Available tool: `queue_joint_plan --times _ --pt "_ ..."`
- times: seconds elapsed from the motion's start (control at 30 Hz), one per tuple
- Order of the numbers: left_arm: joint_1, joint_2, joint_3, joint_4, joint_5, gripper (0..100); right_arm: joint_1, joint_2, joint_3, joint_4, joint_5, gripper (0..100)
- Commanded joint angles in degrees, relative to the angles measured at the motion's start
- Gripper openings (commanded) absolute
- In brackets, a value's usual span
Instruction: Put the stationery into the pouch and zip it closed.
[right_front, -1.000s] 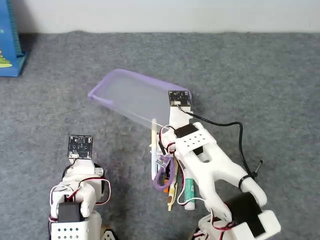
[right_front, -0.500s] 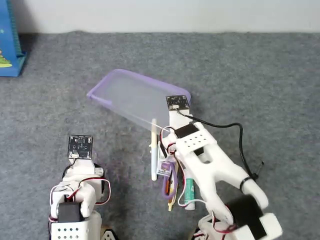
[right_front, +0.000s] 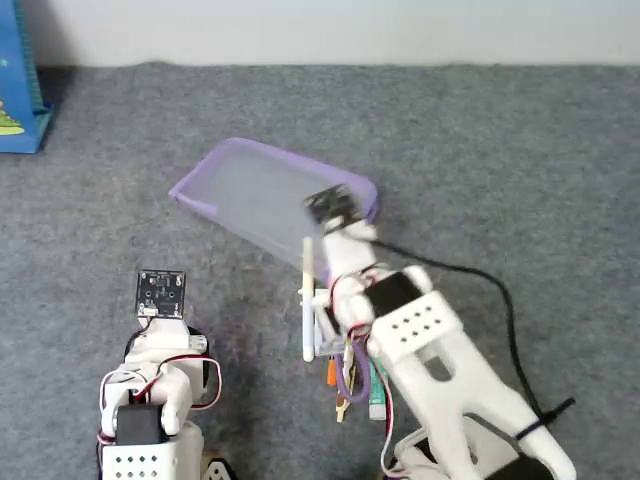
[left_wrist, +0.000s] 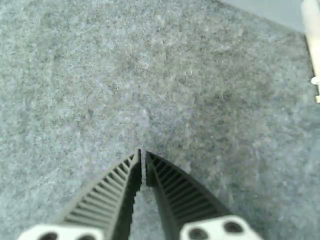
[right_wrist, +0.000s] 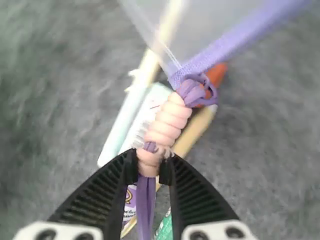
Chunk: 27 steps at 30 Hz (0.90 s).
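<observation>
The translucent purple pouch (right_front: 262, 193) lies open-ended on the grey carpet. Its near corner meets a pile of stationery: a white pen (right_front: 308, 300), an orange marker (right_front: 331, 372), a pencil (right_front: 341, 400) and a green glue stick (right_front: 378, 388). My right arm (right_front: 415, 325) lies over that pile. My right gripper (right_wrist: 148, 157) is shut on the pink beaded zipper pull (right_wrist: 165, 122) tied to the pouch's purple edge (right_wrist: 235, 37), just above the white pen (right_wrist: 145, 75) and pencil (right_wrist: 197, 130). My left gripper (left_wrist: 143, 156) is shut on nothing, low over bare carpet.
A blue box (right_front: 18, 80) stands at the far left edge by the pale back wall. The left arm (right_front: 155, 385) sits at the front left. A black cable (right_front: 480, 285) trails from the right arm. Open carpet lies to the right and at the back.
My right arm has swung its wrist to the left with the zipper pull in its grip, and the pouch has slid slightly left. The left arm has not moved.
</observation>
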<state>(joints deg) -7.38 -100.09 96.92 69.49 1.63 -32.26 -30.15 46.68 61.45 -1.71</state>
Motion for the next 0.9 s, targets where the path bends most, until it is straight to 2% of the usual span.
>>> queue_joint_plan --times 0.0,0.23,0.43,0.87 --pt "-0.1 -0.5 -0.8 0.3 0.4 1 -5.2 -4.0 2.0 -2.3 5.4 0.8" --pt "-0.1 -0.5 -0.8 0.3 0.4 1 -4.4 -4.4 2.6 -2.2 6.3 1.9" --pt "-0.1 -0.5 -0.8 0.3 0.4 1 -2.4 -4.4 2.6 -2.6 6.2 13.5" --pt "-0.1 -0.5 -0.8 0.3 0.4 1 -1.7 -2.1 2.9 -7.0 6.2 12.9"
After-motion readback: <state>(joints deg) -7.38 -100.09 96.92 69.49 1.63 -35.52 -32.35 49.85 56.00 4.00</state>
